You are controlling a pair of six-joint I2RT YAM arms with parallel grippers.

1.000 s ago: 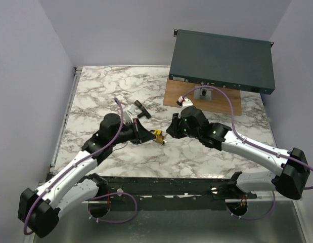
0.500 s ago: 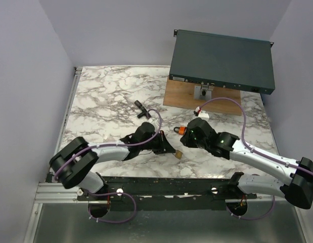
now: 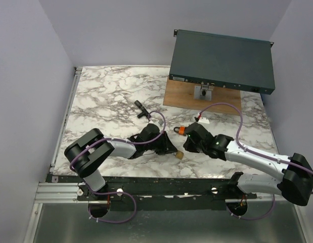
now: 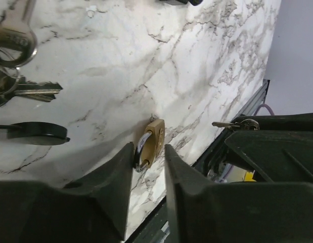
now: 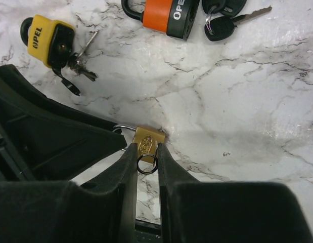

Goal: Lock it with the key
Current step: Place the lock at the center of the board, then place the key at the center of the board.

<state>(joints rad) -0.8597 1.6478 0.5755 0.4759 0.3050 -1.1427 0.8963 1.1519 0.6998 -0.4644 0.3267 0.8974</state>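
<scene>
A small brass padlock (image 3: 180, 154) stands on edge on the marble table near its front edge. In the left wrist view my left gripper (image 4: 148, 152) is opening around the padlock (image 4: 155, 136), with the silver shackle (image 4: 141, 149) against one finger. My right gripper (image 5: 145, 152) comes towards it from the other side, shut on the key. The key sticks out of the fingers, still some way above the padlock's body (image 5: 148, 140). The key's blade shows in the left wrist view. In the top view the two grippers, left (image 3: 171, 148) and right (image 3: 185, 147), face each other.
An orange OPEL padlock (image 5: 169, 17) and a black-headed key (image 5: 219, 28) lie behind the right gripper. A yellow OPEL padlock (image 5: 47, 40) with keys lies beside them. A black tool (image 3: 142, 109), a wooden board (image 3: 202, 101) and a dark rack unit (image 3: 222, 61) stand further back.
Both arms have come forward and to the right. The left gripper carried the brass padlock to the front edge. The right gripper closed in on it from the right.
</scene>
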